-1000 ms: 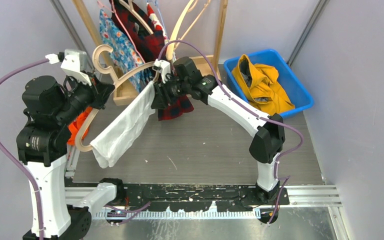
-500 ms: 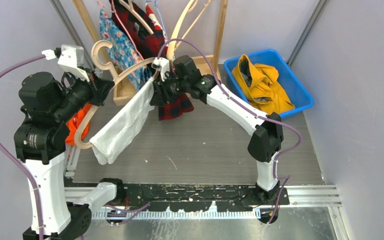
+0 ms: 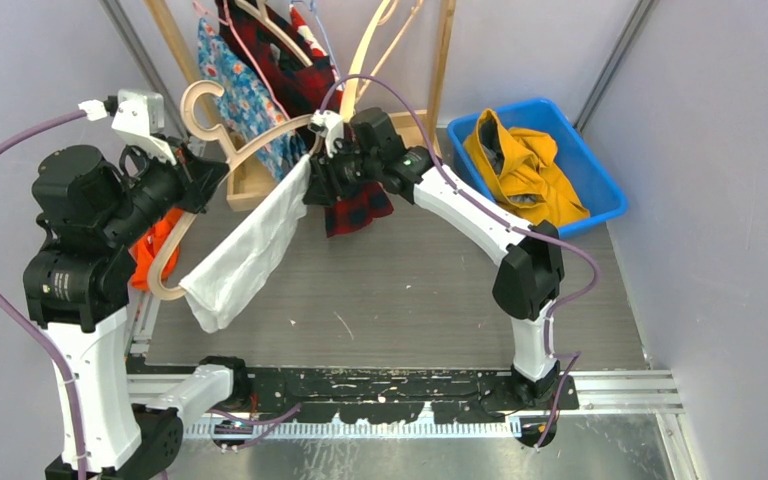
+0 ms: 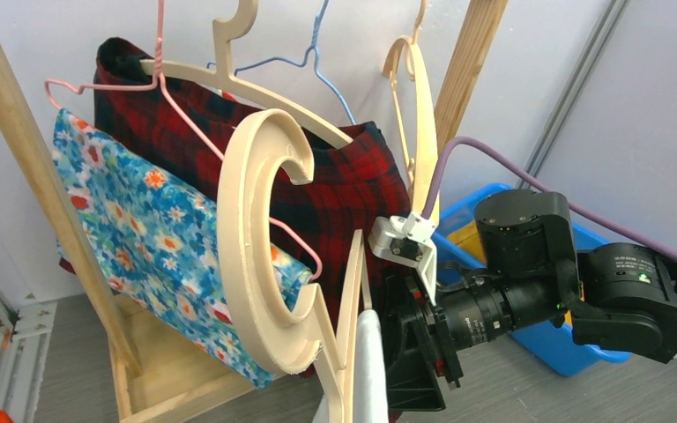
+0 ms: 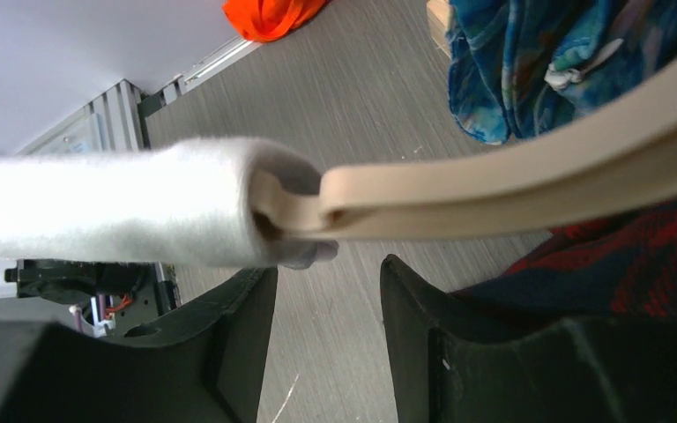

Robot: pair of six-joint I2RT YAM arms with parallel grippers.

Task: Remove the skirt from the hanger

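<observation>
On the left, the left arm (image 3: 110, 205) has its jaws clamped shut on the wooden hanger (image 3: 250, 150) near the neck, holding it tilted above the counter (image 3: 410, 300). The skirt (image 3: 245, 250) is not off yet. It slants down below and to the right of those jaws, its low end sagging toward the counter. Its high end is still wrapped over the hanger's far tip. It's plain white, soft and thick-looking, bunched into a long roll.

Moving right, the right arm (image 3: 460, 215) reaches in at that tip. Its jaws stand apart with nothing between them. In the wrist view, the wrapped edge and the hanger's tip sit just above the gap. By the look of it, the removal has barely started: gripping the cloth and drawing it off the hanger is all still to do.
</observation>
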